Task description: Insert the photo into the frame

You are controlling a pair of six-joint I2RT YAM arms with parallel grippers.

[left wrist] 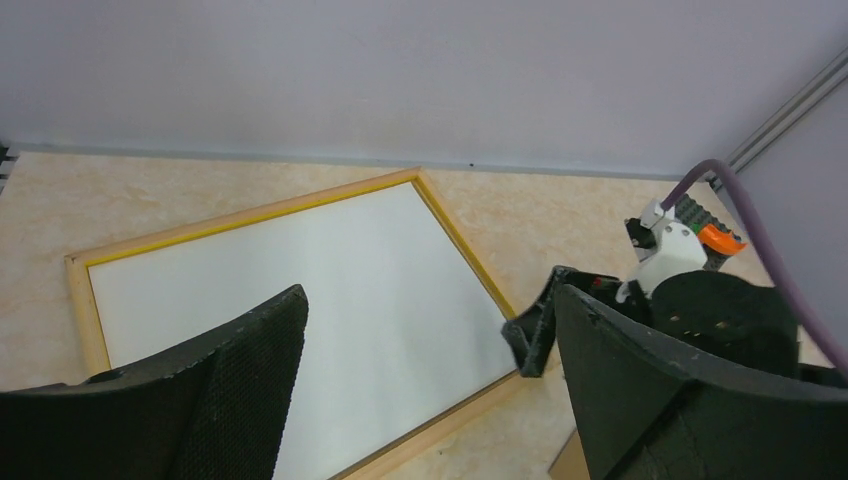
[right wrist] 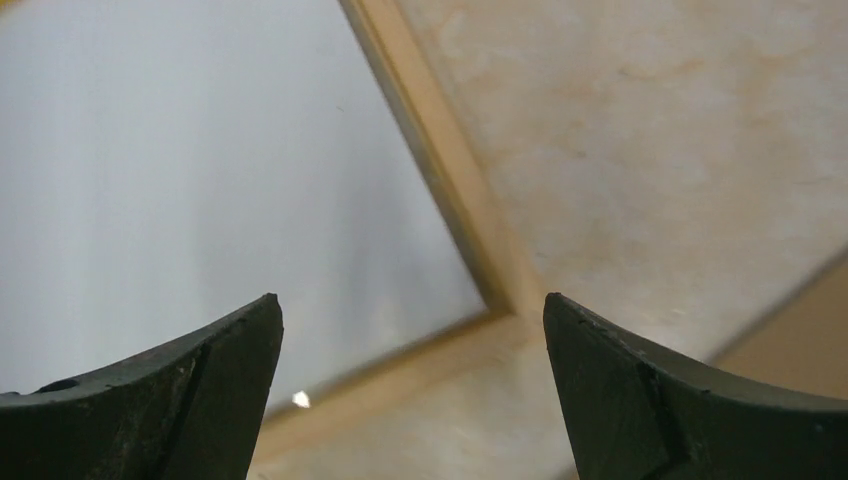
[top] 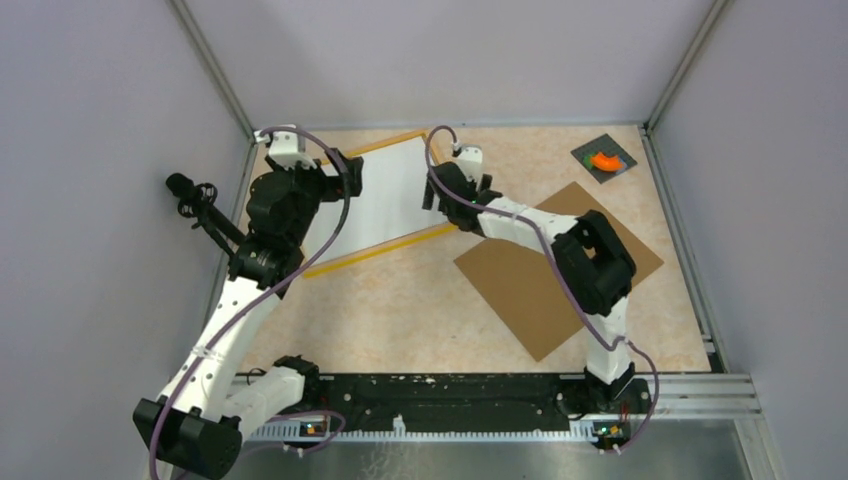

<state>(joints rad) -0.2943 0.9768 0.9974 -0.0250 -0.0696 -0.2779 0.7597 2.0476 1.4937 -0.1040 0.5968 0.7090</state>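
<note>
The thin yellow-orange frame lies flat at the back left of the table. A plain white sheet fills its inside, and no printed building picture shows on it. My left gripper is open and empty above the frame's left part, the white sheet and frame edge below it. My right gripper is open and empty, low over the frame's near right corner. In its wrist view its jaws straddle that corner and the white sheet.
A plain brown backing board lies on the table to the right, partly under the right arm; its edge shows in the right wrist view. A dark grey pad with an orange piece sits at the back right corner. Walls close the left, back and right.
</note>
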